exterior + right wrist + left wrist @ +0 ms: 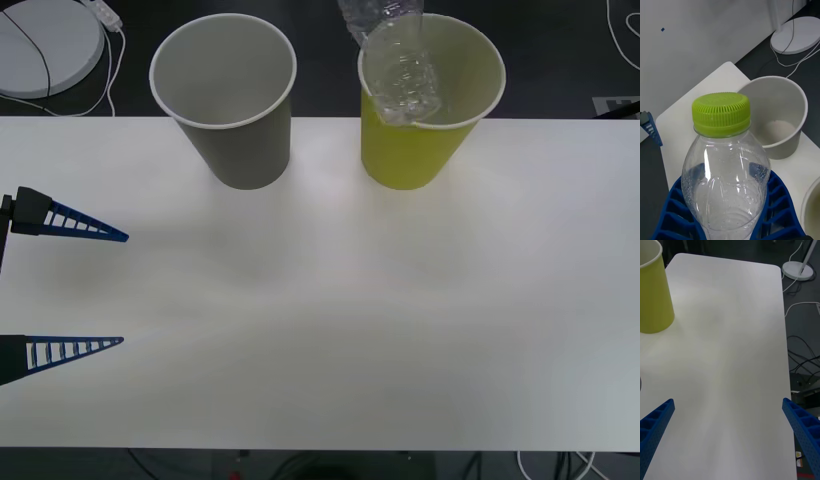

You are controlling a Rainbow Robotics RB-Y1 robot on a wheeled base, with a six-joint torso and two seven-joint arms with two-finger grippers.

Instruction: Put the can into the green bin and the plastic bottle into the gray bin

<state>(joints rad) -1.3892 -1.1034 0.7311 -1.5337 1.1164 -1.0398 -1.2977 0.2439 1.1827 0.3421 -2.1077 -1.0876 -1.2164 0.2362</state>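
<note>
Bottle held aloft over the bins, left arm waiting.

Front view: the plastic bottle hangs tilted over the green bin, beside the gray bin where it belongs; the left gripper waits with fingers spread at the white worktop edge. Right wrist view: the right gripper has its blue fingers clamped round the bottle, lime-green cap uppermost, gray bin beyond, probably for a carry across. Left wrist view: bare worktop, dark floor, cables.
</note>
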